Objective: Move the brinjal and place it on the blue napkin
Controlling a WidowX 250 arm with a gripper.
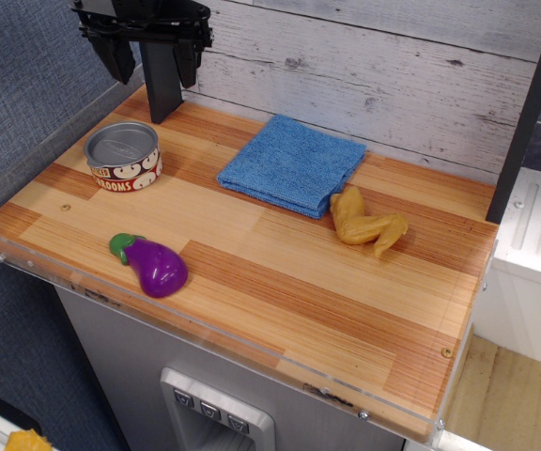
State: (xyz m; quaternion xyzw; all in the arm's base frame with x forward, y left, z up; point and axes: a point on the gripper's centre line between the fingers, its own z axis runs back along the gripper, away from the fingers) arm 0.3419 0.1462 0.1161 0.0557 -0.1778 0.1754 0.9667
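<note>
While I watch the single view from above and in front, I see the brinjal lying on its side near the front left edge of the table, its green stem cap pointing left and slightly back, its glossy purple body toward the right. Nothing touches it. It sits well apart from the blue napkin, which lies flat and folded toward the back middle of the table, close to the whitewashed plank wall.

Just beside the napkin's front right corner I see a yellow-tan toy chicken wing; whether it touches the cloth I cannot tell. On the left, behind the brinjal and apart from it, a short tin can stands upright, with a silver lid and a red and white label.

The end effector hangs at the back left corner, above the table and behind the can, far from the brinjal. Its two dark fingers point down with a clear gap between them, so I read it as open, and it holds nothing. A dark post stands between the fingers from this angle.

A clear plastic lip runs along the table's front edge.
</note>
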